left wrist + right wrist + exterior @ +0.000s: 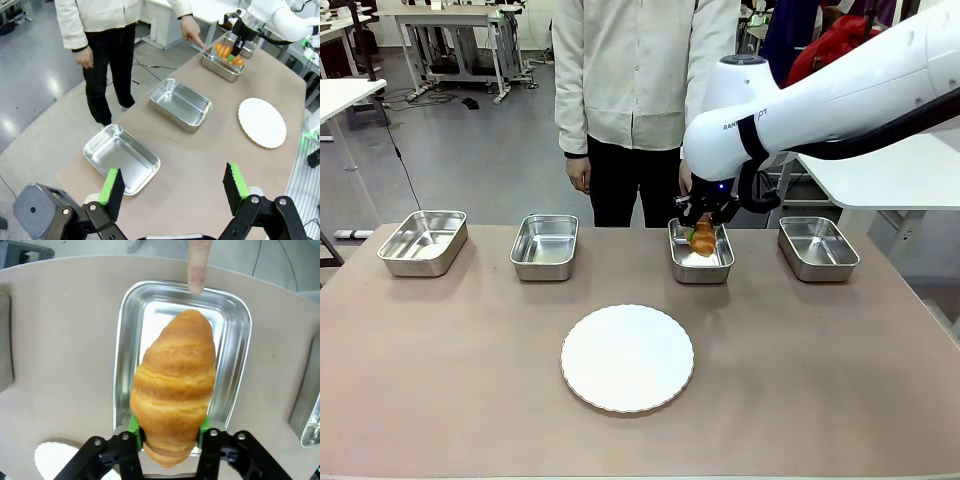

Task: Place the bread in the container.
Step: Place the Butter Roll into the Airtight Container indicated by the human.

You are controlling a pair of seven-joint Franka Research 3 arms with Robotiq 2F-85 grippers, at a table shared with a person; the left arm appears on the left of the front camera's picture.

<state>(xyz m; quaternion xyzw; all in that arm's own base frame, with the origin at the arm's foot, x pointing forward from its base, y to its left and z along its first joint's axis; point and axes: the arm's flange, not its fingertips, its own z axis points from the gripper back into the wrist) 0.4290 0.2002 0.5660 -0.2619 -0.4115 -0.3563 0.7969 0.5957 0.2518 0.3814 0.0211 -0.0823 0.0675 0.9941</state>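
1. The worktop (820, 400) is carrying four steel trays in a row along its far side and a round white plate (627, 358) nearer the robot. The plate is lying bare.
2. A person is standing at the far side, and the person's finger (198, 265) is pointing down at the far rim of the third tray from the robot's left (701, 262). Judged from this, that tray is the target container.
3. The right hand (702, 236) is gripping the croissant (173, 385) at its near end, pads pressing both sides, and is holding it directly over that tray. Whether the croissant is touching the tray floor cannot be told.
4. The left hand (172, 187) is held high and tilted with its fingers spread apart, gripping nothing, out of the front view on the left.
5. Progress: pickup and carry appear done. Lowering, release and withdrawal of the right hand are remaining.
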